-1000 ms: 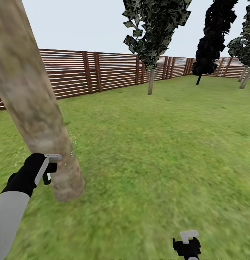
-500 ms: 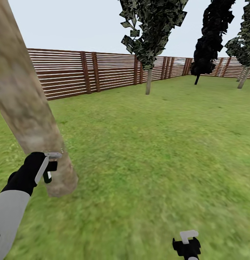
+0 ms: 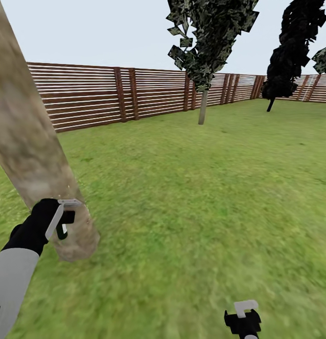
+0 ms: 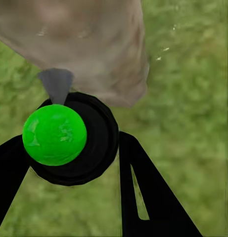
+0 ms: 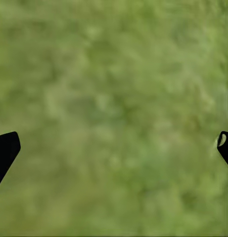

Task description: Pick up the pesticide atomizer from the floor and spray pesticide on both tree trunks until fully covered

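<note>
Right beside the left gripper [image 3: 64, 221], on its far side, stands the thick pale tree trunk [image 3: 33, 141], leaning a little and meeting the grass lawn [image 3: 205, 197] just past the fingertips. The left gripper is closed on the pesticide atomizer [image 4: 74, 140]: in the left wrist view the two black fingers [image 4: 148, 197] press against a round black body, one on each side, and a bright green ball [image 4: 54, 134] sits on its top. A small grey cone [image 4: 57, 84] points from the atomizer at the mottled bark [image 4: 89, 44], which lies very close ahead of it. A few whitish specks of pesticide [image 4: 163, 49] float beside the trunk's foot, and in the head view faint specks [image 3: 80, 205] show against the bark next to the gripper. From the head view the bottle shows only as a small dark shape with a white patch, tucked under the gripper's pale bracket.

Well apart from the trunk, the right gripper [image 3: 243, 320] hangs low over bare grass. Its jaws stand wide: the right wrist view has just the two black fingertips [image 5: 5, 150] at opposite edges, with blurred green lawn between them and nothing held.

Far beyond both grippers a second pale-trunked tree [image 3: 203, 106] with dark blocky leaves rises before the reddish slat fence [image 3: 111, 96]. A near-black tree [image 3: 288, 61] stands further along the same fence.
</note>
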Controlling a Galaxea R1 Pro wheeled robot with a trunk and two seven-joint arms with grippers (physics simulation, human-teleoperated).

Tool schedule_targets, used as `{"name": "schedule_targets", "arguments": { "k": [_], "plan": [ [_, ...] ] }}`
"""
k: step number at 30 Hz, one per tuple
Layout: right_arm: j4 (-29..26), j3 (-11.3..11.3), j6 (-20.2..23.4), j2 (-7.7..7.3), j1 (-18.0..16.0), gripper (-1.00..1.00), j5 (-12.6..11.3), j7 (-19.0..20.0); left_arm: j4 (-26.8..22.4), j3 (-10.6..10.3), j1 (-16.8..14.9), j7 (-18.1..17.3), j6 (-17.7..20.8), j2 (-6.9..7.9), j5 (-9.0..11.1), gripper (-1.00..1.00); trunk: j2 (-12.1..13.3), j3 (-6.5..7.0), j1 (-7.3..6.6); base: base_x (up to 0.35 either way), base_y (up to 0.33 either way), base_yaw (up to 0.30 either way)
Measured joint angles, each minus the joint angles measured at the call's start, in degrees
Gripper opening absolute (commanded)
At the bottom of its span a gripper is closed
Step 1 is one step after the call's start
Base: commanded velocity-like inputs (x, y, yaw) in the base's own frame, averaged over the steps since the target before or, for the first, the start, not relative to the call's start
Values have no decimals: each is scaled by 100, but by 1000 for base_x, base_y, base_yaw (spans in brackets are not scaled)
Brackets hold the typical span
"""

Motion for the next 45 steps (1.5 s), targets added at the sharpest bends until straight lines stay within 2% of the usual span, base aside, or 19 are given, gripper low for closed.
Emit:
{"name": "schedule_targets", "arguments": {
  "k": [6, 15, 17, 19, 24, 28, 34, 39, 43, 45],
  "plan": [
    [0, 0, 0, 0, 0, 100, 0, -1, 44, -9, 0, 0, -1, -9, 2, -100, 0, 0, 2, 78, -263, 11],
    [2, 0, 0, 1, -1, 100, 1, -1, 59, 19, 59, 5, 2, 22, -24, -100, 0, 0, 2, 2, -275, 255],
    [2, 0, 0, 1, -1, 100, 1, -1, 69, 42, 80, 6, 2, 51, -41, -100, 0, 0, 2, 0, -275, 277],
    [2, 0, 0, 1, -1, 100, 1, -1, 82, 52, 101, 7, -3, 172, -68, -100, 0, 0, 2, 0, -275, 277],
    [1, 1, 0, 1, -1, 100, 1, 0, 362, 77, 350, 22, -73, 238, -17, -100, 0, -1, 1, 47, -231, 277],
    [0, 0, 1, 0, 0, 100, 0, 2, 455, 74, 505, 23, -111, 200, 19, -100, 0, 0, -1, 243, -85, 129],
    [-1, 0, 1, 0, 0, 100, -1, 3, 455, 87, 509, 61, -119, 139, 33, -100, 0, 0, 0, 255, -4, 4],
    [0, 4, 1, 1, 0, 100, 0, 2, 451, 71, 533, 75, -122, 172, -12, -100, 0, 0, 2, 15, 0, 109],
    [0, 7, 1, 7, 0, 100, 7, 2, 460, 72, 854, 30, -153, 147, 43, -100, 0, -1, 2, 0, 0, 267],
    [0, 7, 1, 7, 0, 100, 9, 2, 458, 70, 887, 41, -388, 128, 43, -100, 0, 0, 2, 0, 0, 276]
  ]
}}
